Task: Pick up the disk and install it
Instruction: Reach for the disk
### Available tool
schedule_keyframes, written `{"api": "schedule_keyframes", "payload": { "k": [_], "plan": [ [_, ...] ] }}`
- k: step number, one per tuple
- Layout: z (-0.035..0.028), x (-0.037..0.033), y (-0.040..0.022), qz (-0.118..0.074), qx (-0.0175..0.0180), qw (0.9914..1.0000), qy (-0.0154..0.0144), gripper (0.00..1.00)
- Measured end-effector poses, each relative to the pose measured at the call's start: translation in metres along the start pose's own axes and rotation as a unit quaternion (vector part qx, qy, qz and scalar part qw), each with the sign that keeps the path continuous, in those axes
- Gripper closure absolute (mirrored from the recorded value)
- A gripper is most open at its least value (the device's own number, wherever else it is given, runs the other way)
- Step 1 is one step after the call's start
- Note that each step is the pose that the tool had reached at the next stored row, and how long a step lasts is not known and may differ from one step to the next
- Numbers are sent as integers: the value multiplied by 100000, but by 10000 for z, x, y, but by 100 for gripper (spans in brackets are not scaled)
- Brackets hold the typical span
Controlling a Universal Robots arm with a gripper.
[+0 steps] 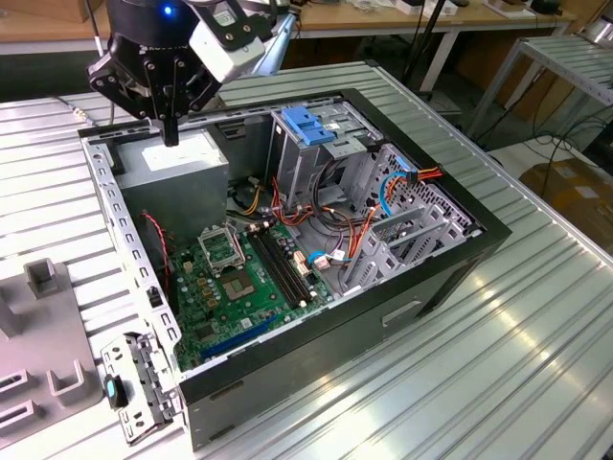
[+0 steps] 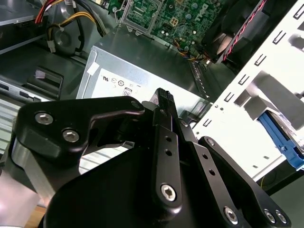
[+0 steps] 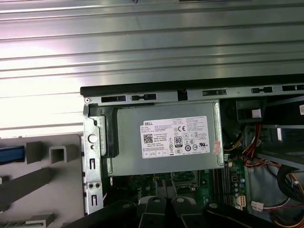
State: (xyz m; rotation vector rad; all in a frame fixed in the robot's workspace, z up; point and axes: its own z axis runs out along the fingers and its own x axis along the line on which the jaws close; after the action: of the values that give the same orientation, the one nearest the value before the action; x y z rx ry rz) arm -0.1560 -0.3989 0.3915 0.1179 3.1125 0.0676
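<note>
At the exterior view's left, a grey fixture [image 1: 57, 383] sits on the table [image 1: 498, 364] just outside the open computer case [image 1: 316, 355]. In the first wrist view a blue strip shows in that fixture. I take it for the carrier edge of the disk [image 3: 9, 154], which has not been picked up. The strip runs roughly square to the case's perforated side wall [image 1: 115, 230], but too little of it shows to fix the disk's long axis.

The hand [image 1: 170, 139] hangs above the grey power supply [image 1: 172, 163] in the case's ten o'clock corner. Its fingers are drawn together and hold nothing. From the hand the fixture lies at about eight o'clock, and the perforated wall stands between them, so that upright edge is the one to clear. The space above the wall looks open.

At about three o'clock from the hand stands the metal drive cage [image 1: 311, 144] with its blue top. Loose cables crowd its lower side.
</note>
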Motion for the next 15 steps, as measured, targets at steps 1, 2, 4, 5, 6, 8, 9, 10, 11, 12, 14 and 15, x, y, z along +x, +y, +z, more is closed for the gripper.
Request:
{"api": "schedule_keyframes", "payload": {
  "k": [1, 2, 4, 5, 6, 8, 9, 10, 11, 12, 14, 15],
  "plan": [
    [0, 6, 0, 1, -2, 100000, -1, 89],
    [0, 11, -1, 0, -1, 100000, 0, 89],
    [0, 17, -1, 4, -2, 100000, -1, 89],
    [0, 20, -2, 2, 0, 100000, 0, 89],
    [1, 23, -2, 1, -2, 100000, -1, 89],
    [0, 29, -2, 2, 0, 100000, 0, 89],
    [0, 32, -2, 1, 0, 100000, 0, 89],
    [1, 37, -3, 0, -1, 100000, -1, 89],
    [1, 40, -3, 1, 2, 100000, -1, 89],
    [1, 43, -3, 1, 1, 100000, -1, 89],
    [1, 50, -4, 4, 1, 100000, 0, 89],
    [1, 54, -4, 2, 0, 100000, 0, 89]
  ]
}}
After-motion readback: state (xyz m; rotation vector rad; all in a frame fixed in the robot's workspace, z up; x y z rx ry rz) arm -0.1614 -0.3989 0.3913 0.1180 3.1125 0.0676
